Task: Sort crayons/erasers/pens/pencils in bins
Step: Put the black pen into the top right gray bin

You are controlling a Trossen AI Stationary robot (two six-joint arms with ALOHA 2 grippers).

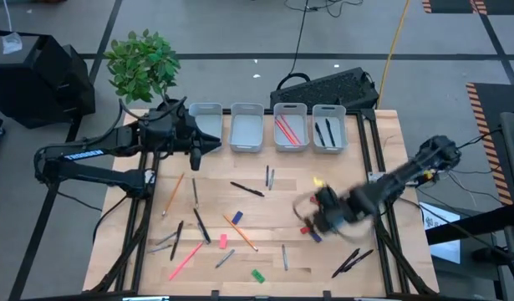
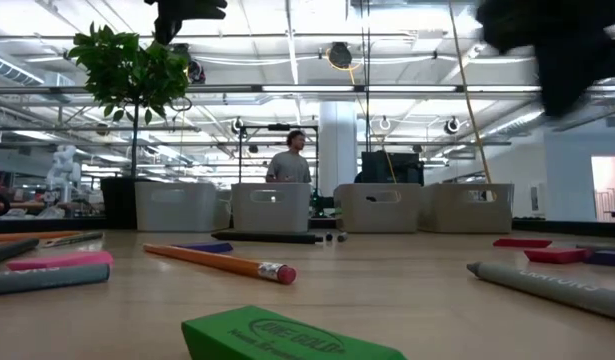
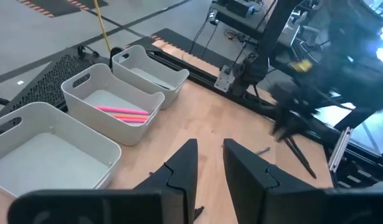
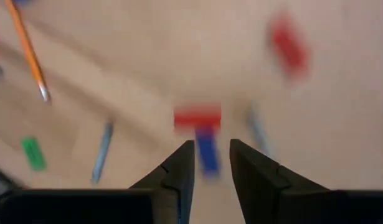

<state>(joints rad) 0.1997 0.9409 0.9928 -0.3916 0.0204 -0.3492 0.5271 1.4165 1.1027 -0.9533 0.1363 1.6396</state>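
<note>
Four pale bins (image 1: 246,127) stand in a row at the table's far edge. One (image 3: 113,106) holds pink and red sticks, and the rightmost (image 1: 329,127) holds dark pens. My left gripper (image 1: 198,144) hovers open beside the leftmost bin (image 1: 206,124), nothing between its fingers (image 3: 210,158). My right gripper (image 1: 319,216) hangs open over the table's right middle, above a red eraser (image 4: 197,117) and a blue eraser (image 4: 208,152) that lie flat, touching each other. Pink (image 1: 223,241), blue (image 1: 236,217) and green (image 1: 257,274) erasers lie among scattered pens, pencils and crayons.
A potted plant (image 1: 142,65) stands at the far left corner, and a black case (image 1: 328,86) lies behind the bins. An orange pencil (image 2: 222,262) and a green eraser (image 2: 287,338) lie near the front edge. Two black pens (image 1: 353,261) sit at the near right. A person (image 2: 289,160) stands in the room beyond.
</note>
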